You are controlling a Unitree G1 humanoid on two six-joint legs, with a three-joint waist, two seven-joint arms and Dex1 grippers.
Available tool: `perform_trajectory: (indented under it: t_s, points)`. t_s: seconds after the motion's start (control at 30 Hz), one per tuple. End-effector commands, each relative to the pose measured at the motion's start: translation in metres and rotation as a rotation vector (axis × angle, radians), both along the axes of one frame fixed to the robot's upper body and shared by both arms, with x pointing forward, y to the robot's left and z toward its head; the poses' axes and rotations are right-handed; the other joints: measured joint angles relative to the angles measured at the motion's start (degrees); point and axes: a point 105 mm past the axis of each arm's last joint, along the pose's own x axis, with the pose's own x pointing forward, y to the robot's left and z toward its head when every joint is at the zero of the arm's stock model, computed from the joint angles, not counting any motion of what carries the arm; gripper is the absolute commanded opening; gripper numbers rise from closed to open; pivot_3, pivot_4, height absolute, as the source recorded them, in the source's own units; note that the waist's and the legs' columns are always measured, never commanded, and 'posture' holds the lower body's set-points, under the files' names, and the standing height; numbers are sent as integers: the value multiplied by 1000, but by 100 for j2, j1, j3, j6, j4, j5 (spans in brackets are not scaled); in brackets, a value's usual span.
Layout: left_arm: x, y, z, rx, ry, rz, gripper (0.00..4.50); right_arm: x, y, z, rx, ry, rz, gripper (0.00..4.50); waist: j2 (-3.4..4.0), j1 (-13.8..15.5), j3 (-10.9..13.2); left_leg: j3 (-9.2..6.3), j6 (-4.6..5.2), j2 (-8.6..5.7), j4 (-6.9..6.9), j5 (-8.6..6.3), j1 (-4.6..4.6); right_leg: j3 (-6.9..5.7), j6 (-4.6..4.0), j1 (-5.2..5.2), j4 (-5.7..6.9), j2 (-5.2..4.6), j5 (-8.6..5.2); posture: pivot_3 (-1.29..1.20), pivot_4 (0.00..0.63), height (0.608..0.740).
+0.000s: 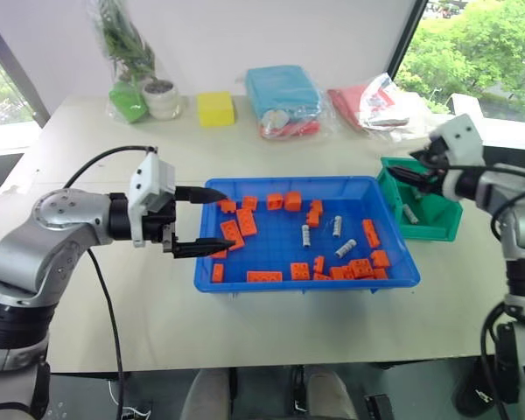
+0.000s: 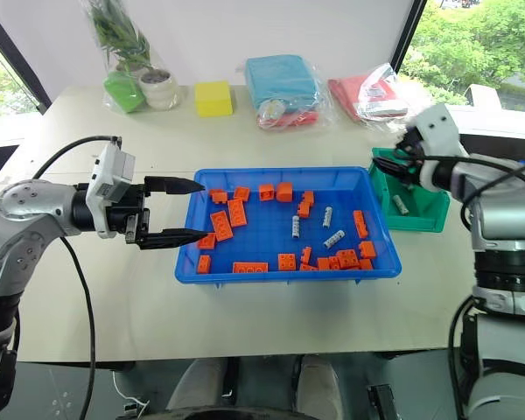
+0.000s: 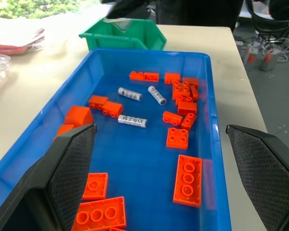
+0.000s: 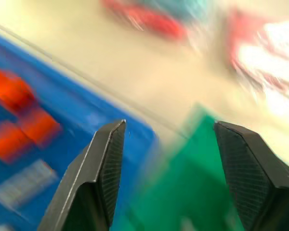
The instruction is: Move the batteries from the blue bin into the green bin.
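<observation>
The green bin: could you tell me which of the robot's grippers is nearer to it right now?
The right. The right gripper hangs open over the green bin at the blue bin's far end. The left gripper is open at the blue bin's opposite end.

I am seeing dark print on the batteries (image 3: 132,121) ahead of my left gripper (image 3: 164,178), but I am reading none of it.

Three batteries (image 1: 337,227) in blue bin (image 1: 245,284) among bricks (image 1: 242,220); one in green bin (image 1: 446,229), toward its left.
</observation>
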Motion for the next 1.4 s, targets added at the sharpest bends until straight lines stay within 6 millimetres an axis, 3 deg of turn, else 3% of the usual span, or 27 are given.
perform_trajectory:
  t_s: [0.03, 0.13, 0.27, 0.4, 0.9, 1.0, 1.13, 1.3, 1.4]
  points:
    - [-4, -1, 10, 2, -50, -2, 4500, -19, 47, -9, 75, 94, 153, 3076, -3, 18, -2, -1, 0, 2, 0, 0, 0, 0, -9, 2, 1, 1, 8, 0, 150, 704]
    - [-7, 1, 9, 4, -48, 12, 4500, -35, 68, -32, 92, 199, 188, 3076, -6, 48, -3, -12, 0, -2, 4, 0, -4, -2, -10, -10, -2, -1, 9, 0, 150, 704]
    - [-11, 4, 7, 8, -45, 28, 4500, -50, 76, -65, 87, 307, 182, 3076, -10, 61, -5, -13, -1, -8, 10, -1, -8, 1, -22, -14, -9, -8, -3, 0, 150, 704]
    - [-13, 4, 9, -4, -50, 51, 4500, -53, 77, -91, 91, 379, 132, 3076, -10, 22, -5, -13, -2, -6, 9, -2, -6, 1, -7, -19, -5, -5, -12, 0, 150, 704]
    - [-12, 4, 11, 6, -53, 61, 4500, -33, 98, -126, 134, 436, 84, 3076, -14, 16, -8, -8, 1, -7, 7, 0, -8, 1, -10, -27, 2, 0, -6, 0, 150, 704]
    - [-11, 3, 12, 7, -55, 58, 4500, -31, 95, -134, 120, 441, 65, 2282, -18, 14, -11, -9, 1, -6, 6, 0, -6, 1, -10, -28, 4, 2, -6, 0, 150, 704]
    - [-10, 5, 14, 7, -58, 57, 4500, -32, 99, -129, 154, 431, 86, 181, -19, 10, -12, -8, 1, -6, 6, 0, -6, 1, -8, -27, 4, 2, -7, 0, 150, 704]
    - [-8, 5, 13, 8, -56, 53, 4500, -38, 99, -96, 232, 390, 138, 68, -16, 15, -10, -8, 1, -5, 6, 0, -6, 1, -8, -28, 5, 2, -6, 0, 150, 704]
    - [-6, 3, 12, 4, -56, 47, 4500, -28, 70, -56, 279, 302, 71, 68, -9, 25, -5, -9, 1, -5, 7, 0, -7, 1, -9, -28, 4, 1, -5, 0, 150, 704]
